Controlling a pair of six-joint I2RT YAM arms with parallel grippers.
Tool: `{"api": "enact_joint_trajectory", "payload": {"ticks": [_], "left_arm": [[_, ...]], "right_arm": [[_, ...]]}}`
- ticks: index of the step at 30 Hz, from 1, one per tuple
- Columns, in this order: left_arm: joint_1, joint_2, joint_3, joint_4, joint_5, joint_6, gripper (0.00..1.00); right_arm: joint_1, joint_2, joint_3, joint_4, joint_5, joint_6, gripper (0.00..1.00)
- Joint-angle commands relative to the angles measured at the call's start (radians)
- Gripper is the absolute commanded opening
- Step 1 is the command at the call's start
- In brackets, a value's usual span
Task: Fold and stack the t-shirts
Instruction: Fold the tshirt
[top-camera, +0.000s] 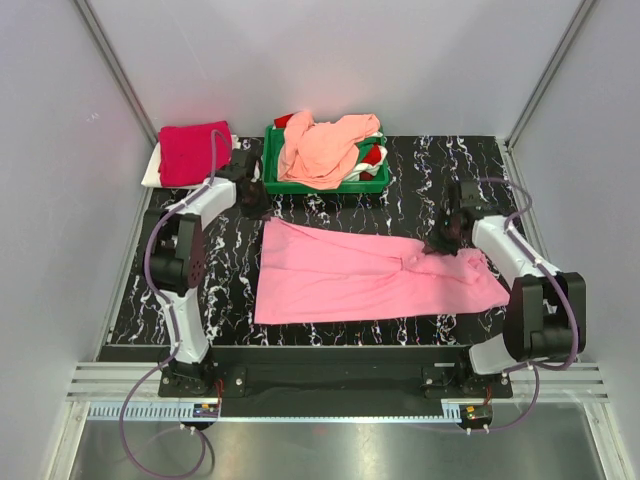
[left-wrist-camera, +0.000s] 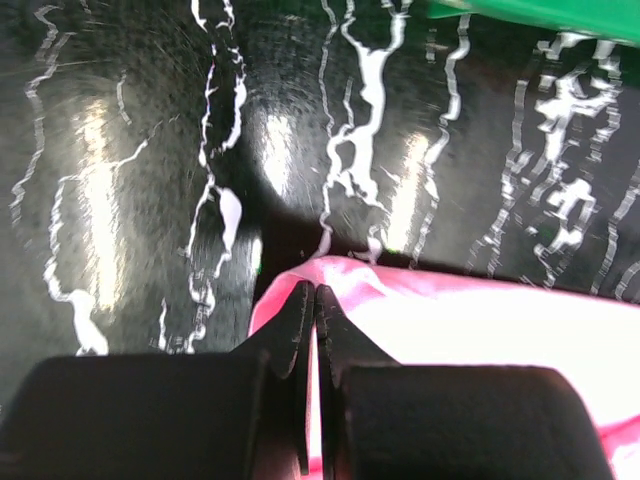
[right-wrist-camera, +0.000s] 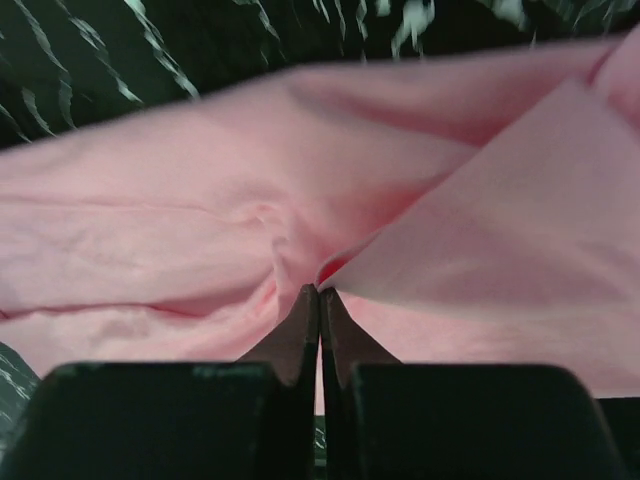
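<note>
Pink t-shirt (top-camera: 370, 272): spread lengthwise across the middle of the black marbled table (top-camera: 225, 300), narrowed into a long band. Left gripper (left-wrist-camera: 314, 292): jaws pressed together, pinching the shirt's far-left corner. Right gripper (right-wrist-camera: 320, 292): jaws pressed together on a raised fold near the shirt's right end. Peach t-shirt (top-camera: 320, 150): heaped in the green tray (top-camera: 272, 165) at the far edge. Crimson t-shirt (top-camera: 193, 152): folded, left of the tray, atop a white t-shirt (top-camera: 152, 170).

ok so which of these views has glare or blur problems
Left wrist: bright glare patches on the black table, smeared white veining, and the pink t-shirt blown out almost white. Right wrist: the pink t-shirt is soft, evenly lit, no glare. Top external: mostly sharp and evenly lit, but the moving right gripper is blurred.
</note>
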Motion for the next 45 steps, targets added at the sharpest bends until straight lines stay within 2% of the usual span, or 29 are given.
{"api": "enact_joint_trajectory", "payload": {"ticks": [1,7,10,13,18,23,30,33,36,45], "left_arm": [[0.006,-0.1,0.023,-0.026,-0.026,0.034,0.0],[0.018,-0.14,0.026,-0.054,-0.013,0.054,0.0],[0.02,-0.14,0.023,-0.055,0.0,0.057,0.0],[0.02,-0.137,0.016,-0.052,0.007,0.06,0.0],[0.021,-0.15,0.011,-0.063,0.025,0.08,0.0],[0.02,-0.187,0.009,-0.068,0.023,0.092,0.0],[0.02,-0.202,0.006,-0.086,0.036,0.094,0.0],[0.02,-0.207,-0.003,-0.094,0.043,0.097,0.0],[0.02,-0.238,-0.023,-0.092,0.048,0.102,0.0],[0.018,-0.345,-0.138,-0.075,0.034,0.125,0.0]], "right_arm": [[-0.047,0.016,0.23,-0.051,0.093,-0.074,0.0],[-0.095,0.19,0.488,-0.096,0.086,-0.172,0.0],[-0.095,0.351,0.661,-0.132,0.049,-0.231,0.0],[-0.095,0.425,0.739,-0.126,-0.034,-0.265,0.0],[-0.095,0.439,0.795,-0.139,-0.017,-0.311,0.0],[-0.095,0.373,0.798,-0.015,0.084,-0.357,0.0],[-0.095,0.48,0.962,-0.031,0.001,-0.461,0.0],[-0.084,0.471,0.951,-0.037,-0.013,-0.473,0.0],[-0.076,0.393,0.858,-0.011,0.012,-0.449,0.0],[-0.075,0.071,0.456,0.024,0.206,-0.371,0.0]]}}
